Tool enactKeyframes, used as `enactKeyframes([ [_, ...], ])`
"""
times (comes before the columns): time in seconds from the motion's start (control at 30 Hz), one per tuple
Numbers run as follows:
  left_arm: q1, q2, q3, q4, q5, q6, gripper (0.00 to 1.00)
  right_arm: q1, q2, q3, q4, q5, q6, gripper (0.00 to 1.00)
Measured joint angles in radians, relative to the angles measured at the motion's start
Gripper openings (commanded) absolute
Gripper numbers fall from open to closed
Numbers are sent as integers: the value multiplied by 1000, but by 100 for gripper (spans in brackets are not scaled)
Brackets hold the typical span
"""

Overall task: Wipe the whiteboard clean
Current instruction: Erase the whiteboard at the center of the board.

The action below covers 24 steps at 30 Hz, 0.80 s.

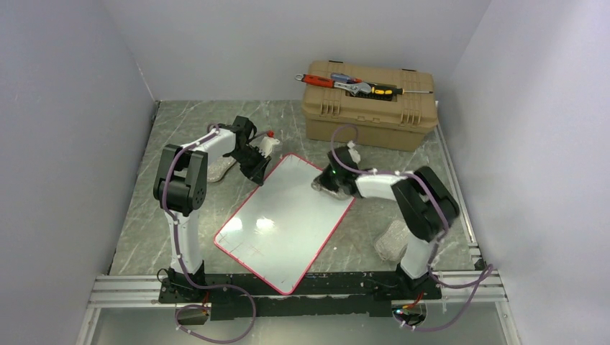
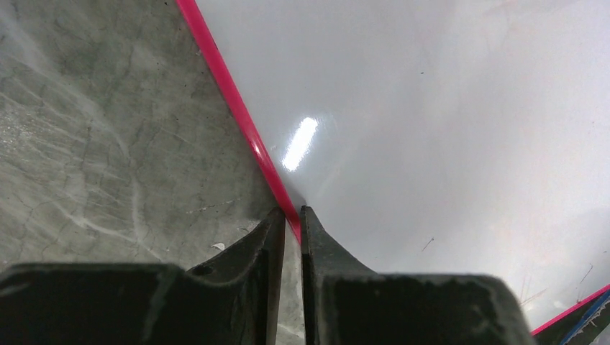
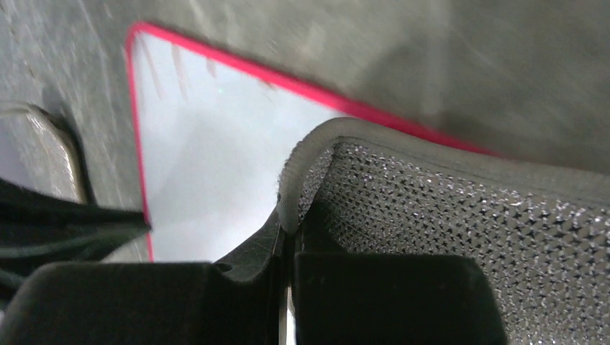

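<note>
One glossy white rectangular whiteboard (image 1: 288, 215) with a thin red rim lies flat and askew on the grey marbled desk (image 1: 144, 215), between two arms. Left pincer (image 2: 290, 212) pinches its far-left rim. Right pincer (image 3: 288, 226) clamps one grey mesh cloth (image 3: 446, 215) at its left edge. Beyond stands one tan plastic toolbox (image 1: 370, 108).

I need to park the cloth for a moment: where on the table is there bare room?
Bare table lies near right of the whiteboard, between its red rim and a crumpled white wad. Another patch is at the back left, between wall and left arm. Crowded: between whiteboard and toolbox, around the right arm and a small red-topped object.
</note>
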Motion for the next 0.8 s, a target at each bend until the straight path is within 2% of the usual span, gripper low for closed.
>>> enactKeyframes([
  [0.27, 0, -14, -21, 14, 8, -1, 17, 66, 444, 664, -171, 48, -58, 0],
  [0.37, 0, -23, -41, 12, 31, -1, 17, 108, 525, 809, -227, 68, -80, 0],
  [0.5, -4, -29, -62, -35, 97, -5, 18, 127, 476, 715, -178, 56, -101, 0],
  [0.67, 2, -20, -66, -184, 132, -12, 21, 110, 220, 373, -165, -12, -153, 0],
  [0.8, 45, -10, 8, -268, 127, -33, 28, 76, 36, 211, -245, -25, -193, 0],
])
